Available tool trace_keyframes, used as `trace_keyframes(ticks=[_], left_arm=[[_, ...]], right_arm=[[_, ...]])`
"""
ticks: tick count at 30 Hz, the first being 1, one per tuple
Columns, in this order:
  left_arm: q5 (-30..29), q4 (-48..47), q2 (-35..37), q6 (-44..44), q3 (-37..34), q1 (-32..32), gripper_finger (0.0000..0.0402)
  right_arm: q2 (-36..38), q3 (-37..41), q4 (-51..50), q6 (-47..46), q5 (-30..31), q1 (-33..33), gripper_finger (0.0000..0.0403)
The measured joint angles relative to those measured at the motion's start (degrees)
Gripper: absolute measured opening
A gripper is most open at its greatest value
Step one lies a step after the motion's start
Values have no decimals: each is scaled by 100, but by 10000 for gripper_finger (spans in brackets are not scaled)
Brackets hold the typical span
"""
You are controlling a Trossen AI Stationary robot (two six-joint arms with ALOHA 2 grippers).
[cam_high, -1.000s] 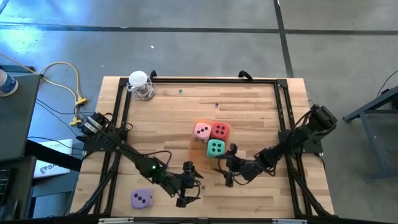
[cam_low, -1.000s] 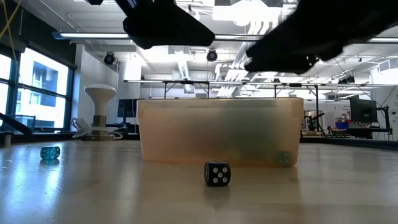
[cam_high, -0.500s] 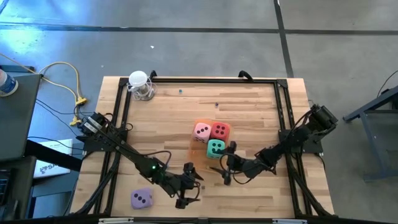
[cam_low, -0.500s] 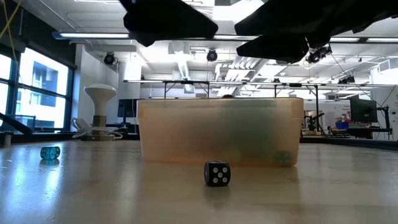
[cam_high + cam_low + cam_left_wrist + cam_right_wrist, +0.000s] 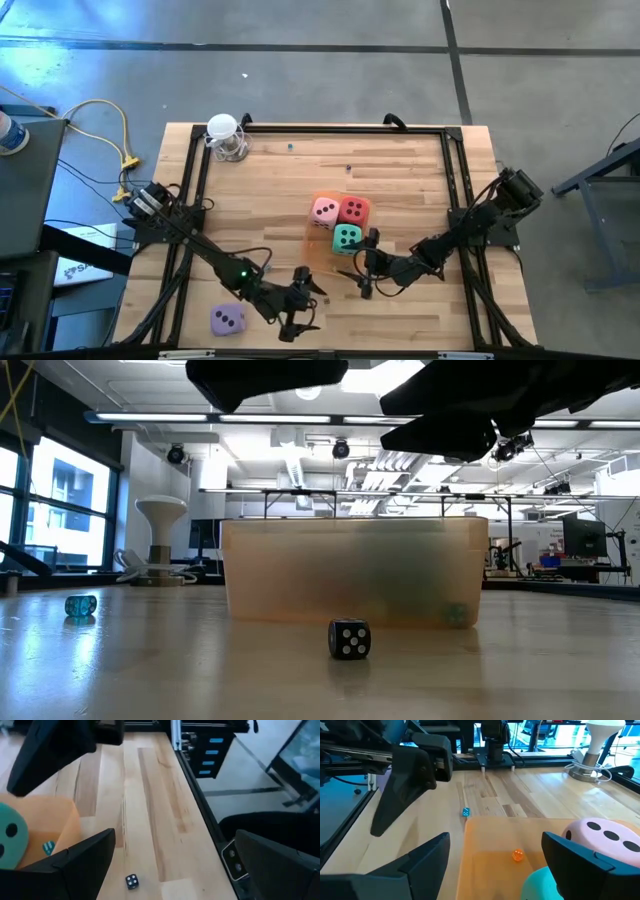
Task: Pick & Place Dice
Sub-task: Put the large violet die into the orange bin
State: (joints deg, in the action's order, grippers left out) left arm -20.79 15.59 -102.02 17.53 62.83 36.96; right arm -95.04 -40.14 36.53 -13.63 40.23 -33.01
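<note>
Right tool (image 5: 362, 270) beside teal die (image 5: 347, 238)

Dark jointed arms, seemingly black-cabled

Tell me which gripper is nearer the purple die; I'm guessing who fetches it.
Left. The left gripper hovers open just beside the purple die near the table's front edge. The right gripper is open farther off, next to the orange tray.

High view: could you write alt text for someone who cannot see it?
Seen from above, a wooden table holds pink, red and teal dice in an orange tray, with a purple die near the front left corner. Two dark arms reach in, the right end effector open beside the tray.
</note>
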Motion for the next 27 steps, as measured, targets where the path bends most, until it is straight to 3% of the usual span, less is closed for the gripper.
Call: trace_keyframes(ticks=[3, 13, 27], left_arm=[[22, 40, 0, -285, 0, 48, 399], [-779, 73, 0, -379, 0, 228, 399], [-1103, 73, 0, -382, 0, 300, 400]], right_arm=[[0, 0, 0, 0, 3, 0, 306], [0, 0, 1, 146, 13, 0, 306], [0, 0, 2, 146, 9, 0, 306]])
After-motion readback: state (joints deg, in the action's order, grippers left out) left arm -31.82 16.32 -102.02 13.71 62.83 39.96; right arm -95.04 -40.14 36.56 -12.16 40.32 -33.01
